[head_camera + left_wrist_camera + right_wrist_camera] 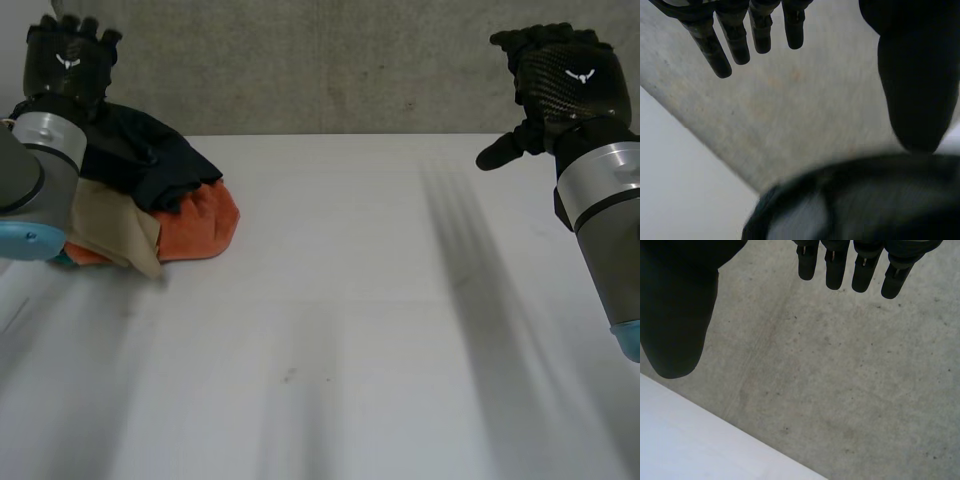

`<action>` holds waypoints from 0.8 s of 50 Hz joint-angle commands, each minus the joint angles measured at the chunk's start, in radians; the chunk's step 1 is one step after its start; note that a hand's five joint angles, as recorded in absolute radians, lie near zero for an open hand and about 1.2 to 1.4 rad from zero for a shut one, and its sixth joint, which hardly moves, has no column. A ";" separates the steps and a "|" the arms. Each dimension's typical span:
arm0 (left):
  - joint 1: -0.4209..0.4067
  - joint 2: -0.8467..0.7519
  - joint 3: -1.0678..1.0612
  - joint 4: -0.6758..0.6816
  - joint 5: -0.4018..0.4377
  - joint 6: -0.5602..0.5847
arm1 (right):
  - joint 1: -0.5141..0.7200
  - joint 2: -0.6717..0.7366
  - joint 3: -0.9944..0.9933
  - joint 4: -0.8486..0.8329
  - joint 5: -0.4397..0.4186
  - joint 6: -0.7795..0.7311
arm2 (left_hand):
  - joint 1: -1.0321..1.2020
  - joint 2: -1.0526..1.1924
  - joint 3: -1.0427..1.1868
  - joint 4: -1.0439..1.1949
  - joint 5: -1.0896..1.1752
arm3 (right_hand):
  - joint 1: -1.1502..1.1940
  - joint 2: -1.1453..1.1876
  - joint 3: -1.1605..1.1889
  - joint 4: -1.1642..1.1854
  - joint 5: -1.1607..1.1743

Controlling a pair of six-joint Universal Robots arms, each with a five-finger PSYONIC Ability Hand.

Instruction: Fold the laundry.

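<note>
Head view is showing the left robot hand (68, 58) and right robot hand (560, 80) hanging loose-fingered and empty, laundry pile (170, 200) sitting unfolded on the bench (350, 330) by the left arm (40, 165), so I'm guessing next is grabbing one piece.

Soft matt cloth laundry (160, 190) on a smooth matt table (350, 330), rough concrete floor (330, 70) behind

No legible text, labels or numbers.
</note>
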 commanded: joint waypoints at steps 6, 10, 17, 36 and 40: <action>0.058 -0.278 0.248 -0.001 0.088 0.161 | 0.001 0.043 -0.008 -0.003 0.000 -0.064 | 1.020 1.020 1.017 1.026 1.005 | -0.052 -0.039 -0.032 -0.032 -0.044; 0.044 -0.267 0.250 0.002 0.059 0.122 | -0.002 0.050 -0.011 -0.003 0.000 -0.073 | 1.188 1.188 1.184 1.194 1.173 | -0.052 -0.039 -0.032 -0.032 -0.044; -0.049 -0.059 0.189 0.008 -0.015 -0.074 | -0.011 0.050 -0.014 -0.003 0.000 -0.075 | 1.188 1.188 1.184 1.194 1.173 | -0.052 -0.039 -0.032 -0.032 -0.044; -0.442 0.103 -0.022 -0.099 0.027 -0.753 | -0.019 0.040 -0.045 0.007 0.000 -0.073 | 1.188 1.188 1.184 1.194 1.173 | -0.052 -0.039 -0.032 -0.032 -0.044; -0.543 -0.016 -0.010 -0.175 0.031 -0.758 | -0.022 0.043 -0.054 0.013 0.002 -0.076 | 1.188 1.188 1.184 1.194 1.173 | -0.052 -0.039 -0.032 -0.032 -0.044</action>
